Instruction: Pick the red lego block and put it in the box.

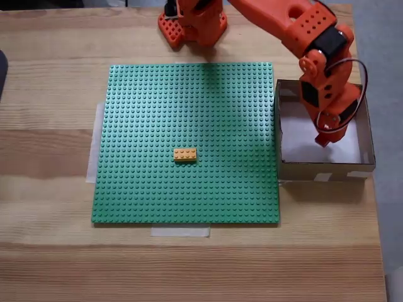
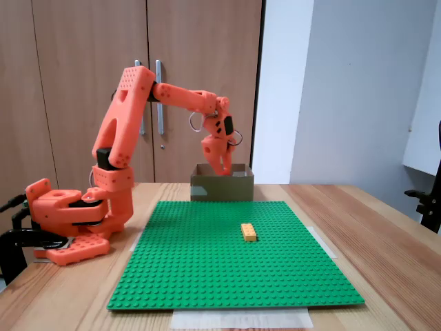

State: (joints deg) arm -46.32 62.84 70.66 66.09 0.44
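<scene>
You see the box point(image 1: 324, 170) from above in one fixed view, at the right of the scene. It sits on the wooden table point(image 1: 50, 145), just beside the right edge of the green baseplate point(image 1: 145, 126), level with the plate's far half. It is square and open-topped, with low brown cardboard walls and a white bottom. Pale tape patches show on its near wall and at its far left corner. It stands upright and flat, its sides parallel to the plate's edges. In the other fixed view you look at the box point(image 2: 222, 187) across the plate, where it stands at the far edge. One brown wall with a pale tape patch faces you, with the rim level.
</scene>
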